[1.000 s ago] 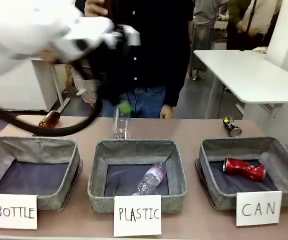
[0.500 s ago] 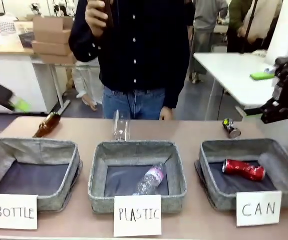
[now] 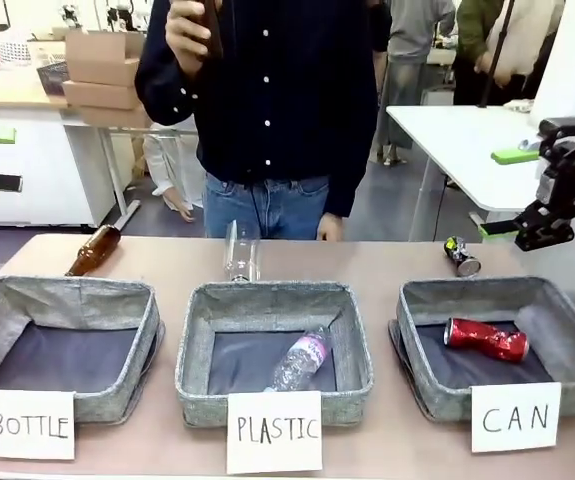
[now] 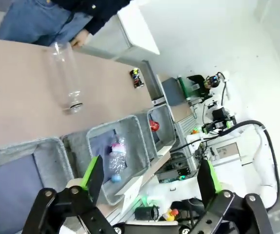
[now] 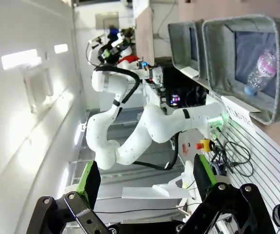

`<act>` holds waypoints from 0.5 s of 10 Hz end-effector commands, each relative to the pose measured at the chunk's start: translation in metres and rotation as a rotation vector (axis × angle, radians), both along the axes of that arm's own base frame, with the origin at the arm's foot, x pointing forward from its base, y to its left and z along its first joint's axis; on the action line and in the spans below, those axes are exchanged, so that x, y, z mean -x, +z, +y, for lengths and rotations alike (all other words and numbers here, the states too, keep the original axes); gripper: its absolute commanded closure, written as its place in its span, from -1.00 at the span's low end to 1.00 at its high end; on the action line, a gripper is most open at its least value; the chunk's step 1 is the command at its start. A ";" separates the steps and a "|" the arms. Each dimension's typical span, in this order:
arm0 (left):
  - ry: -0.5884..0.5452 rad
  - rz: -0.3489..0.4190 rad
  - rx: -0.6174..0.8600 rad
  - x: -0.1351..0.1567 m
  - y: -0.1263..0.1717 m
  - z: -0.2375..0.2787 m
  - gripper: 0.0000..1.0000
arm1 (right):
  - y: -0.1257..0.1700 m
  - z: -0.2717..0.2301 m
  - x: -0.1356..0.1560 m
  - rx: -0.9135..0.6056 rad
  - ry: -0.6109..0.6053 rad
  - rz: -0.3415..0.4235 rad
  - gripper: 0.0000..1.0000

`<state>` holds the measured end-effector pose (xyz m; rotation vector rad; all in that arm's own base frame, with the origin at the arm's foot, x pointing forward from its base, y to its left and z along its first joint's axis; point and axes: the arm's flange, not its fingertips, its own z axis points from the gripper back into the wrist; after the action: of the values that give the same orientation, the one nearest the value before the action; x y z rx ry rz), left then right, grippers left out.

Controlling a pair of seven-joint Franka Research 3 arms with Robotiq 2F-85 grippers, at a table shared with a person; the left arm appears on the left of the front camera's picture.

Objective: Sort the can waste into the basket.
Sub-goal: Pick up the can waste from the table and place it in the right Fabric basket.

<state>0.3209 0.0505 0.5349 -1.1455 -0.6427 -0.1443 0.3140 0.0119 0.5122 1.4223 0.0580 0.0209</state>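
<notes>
Left arm just swung off, right gripper [image 3: 545, 232] has drifted in far right, fingers spread and empty, so the dark can [image 3: 462, 254] behind the grey woven CAN basket [image 3: 557, 296] looks next, dented red can [image 3: 487, 338] already inside.

White cards [image 3: 25, 423] front three baskets: "BOTTLE" at 7 o'clock, "PLASTIC" [image 3: 274, 431] at 6, "CAN" [image 3: 515, 416] at 5; bottle label print seems unreadable.

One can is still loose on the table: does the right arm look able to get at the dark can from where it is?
Probably yes: the dark can lies alone on open table behind the CAN basket, and the right gripper, open, hangs well above and to the right of it.
</notes>
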 end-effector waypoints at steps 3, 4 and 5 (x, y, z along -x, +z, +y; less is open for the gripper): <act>-0.015 -0.005 -0.126 0.007 0.018 0.008 -1.00 | 0.001 0.002 0.001 -0.007 0.012 -0.010 -1.00; -0.015 -0.005 -0.126 0.007 0.018 0.008 -1.00 | 0.001 0.002 0.001 -0.007 0.012 -0.010 -1.00; -0.015 -0.005 -0.126 0.007 0.018 0.008 -1.00 | 0.001 0.002 0.001 -0.007 0.012 -0.010 -1.00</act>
<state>0.3141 0.0578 0.5530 -1.0301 -0.6250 -0.1803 0.3137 0.0123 0.5123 1.4233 0.0601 0.0232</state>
